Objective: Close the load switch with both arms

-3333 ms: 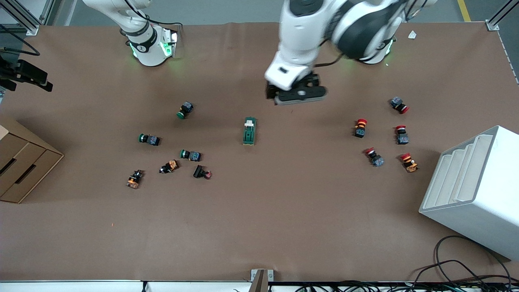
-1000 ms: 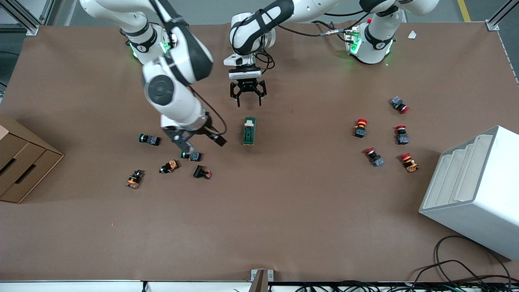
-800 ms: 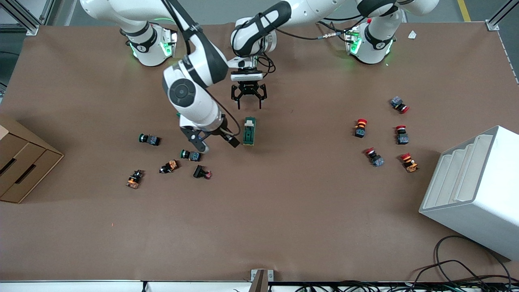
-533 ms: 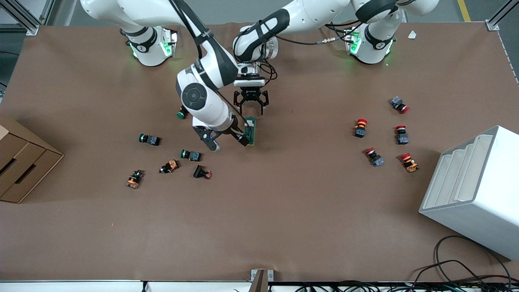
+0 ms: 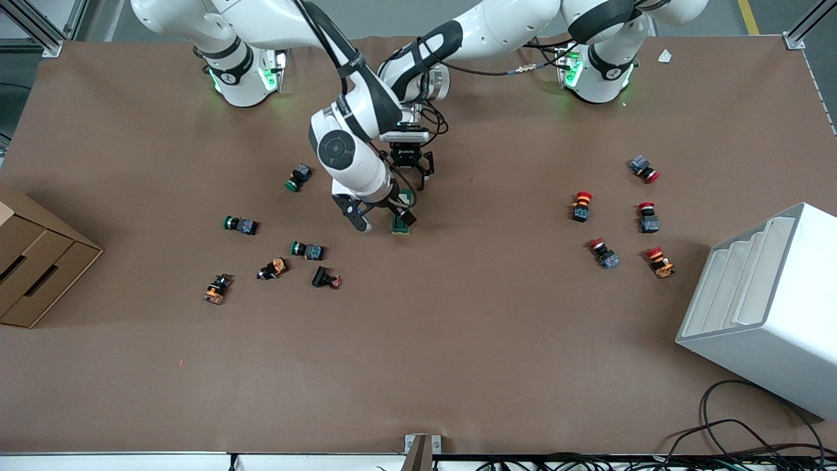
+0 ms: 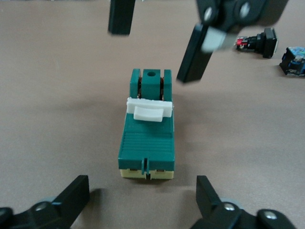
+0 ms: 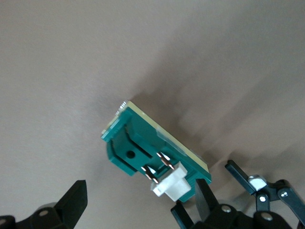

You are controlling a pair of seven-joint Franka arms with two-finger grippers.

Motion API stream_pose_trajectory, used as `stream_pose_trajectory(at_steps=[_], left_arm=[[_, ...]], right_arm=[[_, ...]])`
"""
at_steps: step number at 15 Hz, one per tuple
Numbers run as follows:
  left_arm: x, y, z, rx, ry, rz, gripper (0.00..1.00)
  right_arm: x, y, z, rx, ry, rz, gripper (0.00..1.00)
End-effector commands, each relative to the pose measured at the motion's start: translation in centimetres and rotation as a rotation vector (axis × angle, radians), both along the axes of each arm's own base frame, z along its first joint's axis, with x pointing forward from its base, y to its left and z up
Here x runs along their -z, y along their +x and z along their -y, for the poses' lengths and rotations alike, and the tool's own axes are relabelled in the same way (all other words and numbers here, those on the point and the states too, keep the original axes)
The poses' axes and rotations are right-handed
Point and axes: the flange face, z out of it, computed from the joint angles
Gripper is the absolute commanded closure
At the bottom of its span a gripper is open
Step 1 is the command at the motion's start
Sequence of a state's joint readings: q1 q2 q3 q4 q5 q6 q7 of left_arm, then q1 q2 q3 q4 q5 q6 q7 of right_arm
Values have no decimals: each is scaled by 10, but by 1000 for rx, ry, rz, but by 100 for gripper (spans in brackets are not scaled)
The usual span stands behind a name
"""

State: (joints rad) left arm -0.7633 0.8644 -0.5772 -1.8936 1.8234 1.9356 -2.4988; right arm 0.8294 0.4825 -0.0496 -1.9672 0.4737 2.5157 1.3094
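Observation:
The dark-green load switch (image 5: 399,226) lies flat mid-table, its white lever (image 6: 148,110) raised on top. My left gripper (image 5: 412,176) is open and low over the switch's end farther from the front camera. In the left wrist view the switch (image 6: 147,138) lies just ahead of the left gripper (image 6: 143,202). My right gripper (image 5: 382,216) is open over the switch, one finger (image 6: 195,52) close beside it. In the right wrist view the switch (image 7: 143,143) lies partly between the right gripper's (image 7: 138,205) fingers. Neither gripper holds anything.
Green-capped and orange push buttons (image 5: 307,250) lie toward the right arm's end, red-capped ones (image 5: 580,206) toward the left arm's end. A white rack (image 5: 765,307) stands at the left arm's end, a cardboard box (image 5: 33,261) at the right arm's end.
The right arm swung from the cardboard box's end of the table to the load switch. The left gripper came down closer to the switch's end. The switch has not moved.

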Motion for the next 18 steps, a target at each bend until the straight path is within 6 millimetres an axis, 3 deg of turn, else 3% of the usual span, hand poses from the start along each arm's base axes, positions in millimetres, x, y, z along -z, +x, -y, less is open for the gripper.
stream_pose_trajectory(at_steps=[1,11,13,18], left_arm=[[22,-3,-4,2,10,12,1],[23,-4,-3,-4,7,16,1],[23,-3,-4,-8,10,21,1],[27,-6,-5,-10,19,27,1]], right_arm=[[10,-16,1,18,0,2,0],[44,-30,-19,33,16,78,0],[41,-28,-21,36,24,82,0],[23,-1,-19,60,55,107,0]])
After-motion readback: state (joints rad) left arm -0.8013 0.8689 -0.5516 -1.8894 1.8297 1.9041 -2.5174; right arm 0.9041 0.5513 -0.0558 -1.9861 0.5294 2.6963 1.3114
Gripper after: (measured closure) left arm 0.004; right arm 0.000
